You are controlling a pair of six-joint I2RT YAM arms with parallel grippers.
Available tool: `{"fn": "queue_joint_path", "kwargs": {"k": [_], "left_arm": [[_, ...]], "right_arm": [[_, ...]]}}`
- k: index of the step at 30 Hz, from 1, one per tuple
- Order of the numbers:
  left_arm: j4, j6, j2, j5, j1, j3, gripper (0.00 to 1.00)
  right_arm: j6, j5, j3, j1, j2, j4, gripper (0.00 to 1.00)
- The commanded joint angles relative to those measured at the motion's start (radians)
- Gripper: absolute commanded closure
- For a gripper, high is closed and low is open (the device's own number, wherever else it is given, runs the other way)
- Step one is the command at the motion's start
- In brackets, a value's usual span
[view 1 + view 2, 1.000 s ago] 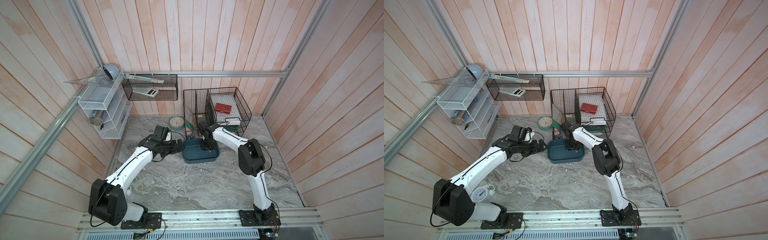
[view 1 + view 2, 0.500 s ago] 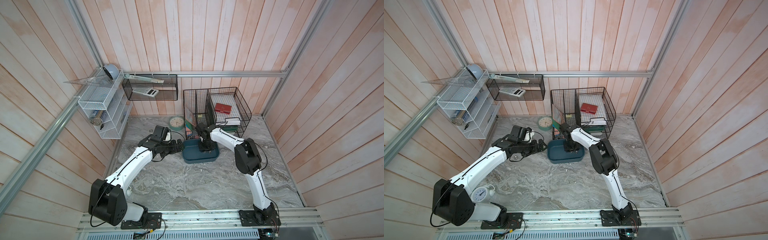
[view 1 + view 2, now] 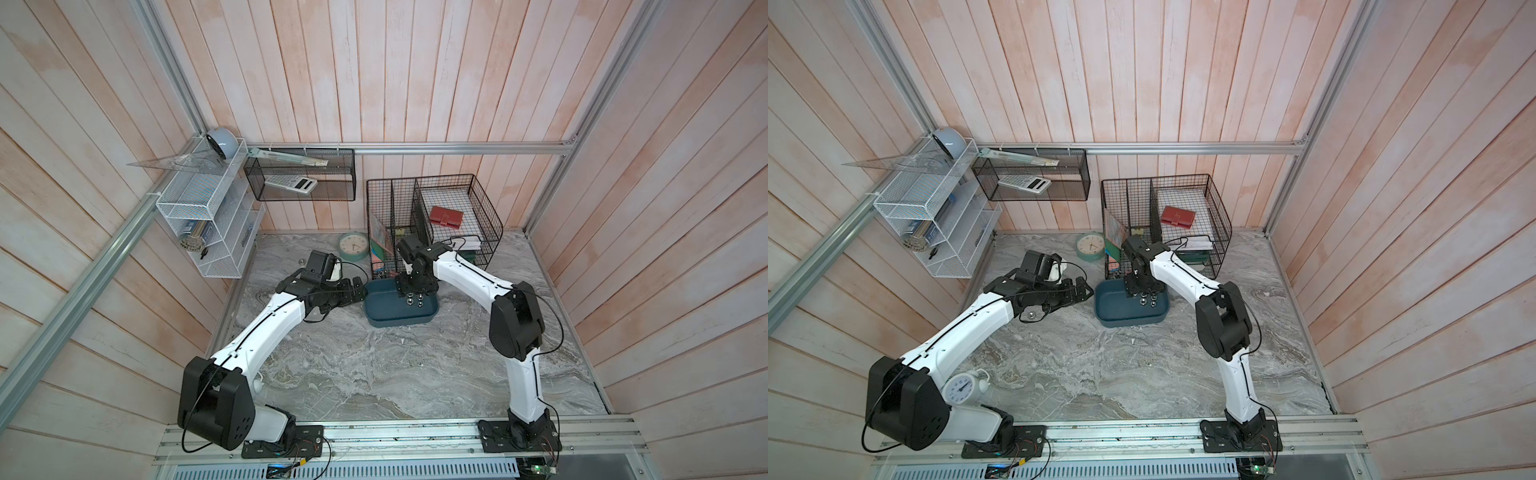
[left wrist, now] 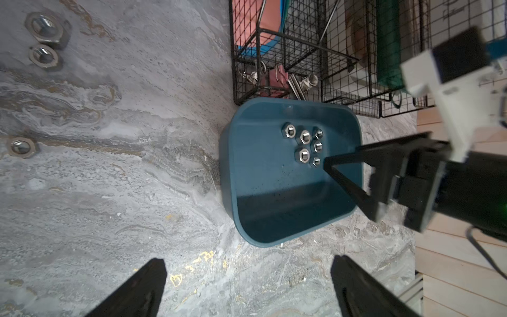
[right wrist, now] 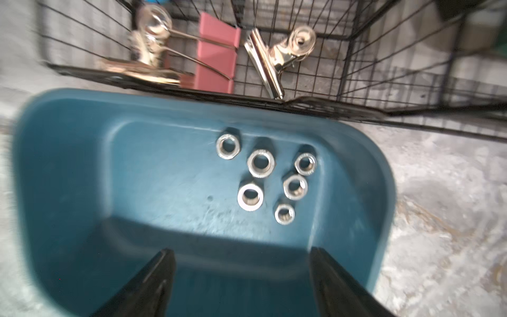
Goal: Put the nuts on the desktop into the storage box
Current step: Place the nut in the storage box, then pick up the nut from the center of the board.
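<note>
Presently, right fingers (image 5: 153, 282) stand wide apart and empty over the storage box (image 5: 153, 178). Six nuts (image 5: 259, 164) lie clustered on its floor, toward the wire organiser (image 5: 356, 68). Left fingers (image 4: 137, 291) are likewise apart and empty, above the tabletop (image 4: 109, 192) beside the box. Three loose nuts (image 4: 44, 56) lie on the tabletop, well apart from the box.

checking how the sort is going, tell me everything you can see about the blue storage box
The storage box is a shallow dark teal plastic tray, rectangular with rounded corners and low walls, its floor scuffed. It sits flat on the marble desktop, its far wall close against the black wire organiser. Six silver nuts lie clustered flat on its floor near that wall. The right gripper hangs over it, jaws open and empty.
</note>
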Motion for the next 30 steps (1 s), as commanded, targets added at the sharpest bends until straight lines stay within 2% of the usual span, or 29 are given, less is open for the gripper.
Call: {"fn": "queue_joint_path", "kwargs": {"k": [1,4,11,15,19,23,26,30], "left_arm": [[0.027,-0.026,0.026,-0.074,0.028,0.037,0.0],[0.016,-0.048,0.052,-0.113,0.061,0.054,0.0],[0.032,-0.088,0.105,-0.148,0.157,0.065,0.0],[0.046,-0.081,0.127,-0.219,0.202,0.068,0.0],[0.018,-0.06,0.158,-0.304,0.243,0.081,0.0],[-0.003,-0.045,0.213,-0.311,0.29,0.096,0.0],[-0.01,-0.03,0.256,-0.323,0.297,0.115,0.03],[-0.01,-0.022,0.304,-0.31,0.298,0.139,0.15]], "right_arm": [[-0.015,-0.04,-0.064,0.009,-0.073,0.037,0.06],[-0.024,-0.069,-0.128,0.009,-0.145,0.092,0.02],[-0.067,-0.09,-0.251,0.019,-0.279,0.185,0.02],[-0.088,-0.126,-0.305,0.019,-0.331,0.237,0.02],[-0.102,-0.19,-0.35,0.021,-0.374,0.309,0.02],[-0.11,-0.267,-0.409,0.022,-0.412,0.406,0.02],[-0.117,-0.335,-0.436,0.025,-0.426,0.465,0.02],[-0.142,-0.391,-0.444,0.042,-0.422,0.499,0.02]]}}
